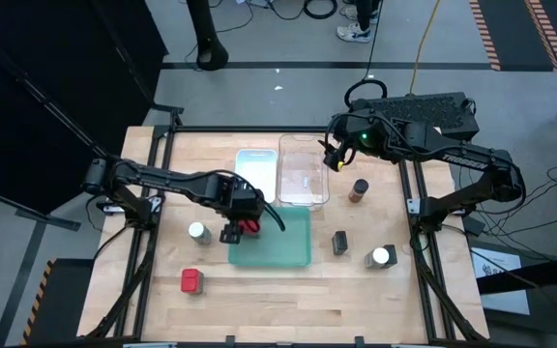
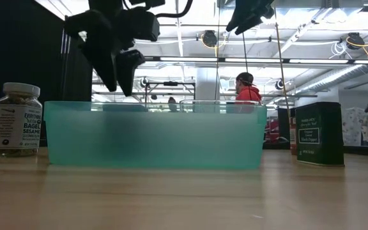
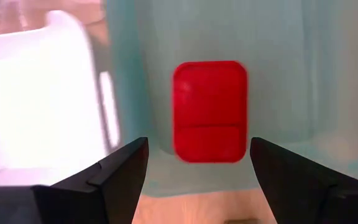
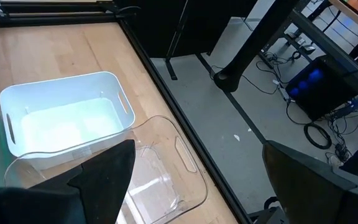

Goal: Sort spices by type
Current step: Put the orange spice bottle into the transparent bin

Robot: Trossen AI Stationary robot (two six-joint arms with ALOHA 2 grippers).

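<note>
My left gripper (image 1: 232, 233) (image 2: 117, 64) (image 3: 198, 143) hangs open above the green tray's (image 1: 298, 259) left part. A red boxy tin (image 1: 250, 228) (image 3: 210, 111) lies on the tray floor below it, between the spread fingers and apart from both. My right gripper (image 1: 331, 157) (image 4: 197, 146) is open, high over the clear tray's (image 1: 303, 176) far right corner. On the bare table stand a white-lidded jar (image 1: 197, 232) (image 2: 16, 118), a second red tin (image 1: 191, 280), a brown dark-lidded jar (image 1: 359, 189), a dark grey tin (image 1: 339, 242) (image 2: 319, 133) and another white-lidded jar (image 1: 380, 257).
A white tray (image 1: 256, 160) (image 4: 61, 118) and the clear tray (image 4: 160, 180) sit side by side at the table's far middle, the green tray (image 2: 158, 134) just nearer. Bare wood lies along the near edge. People show in the room beyond the table in the low view.
</note>
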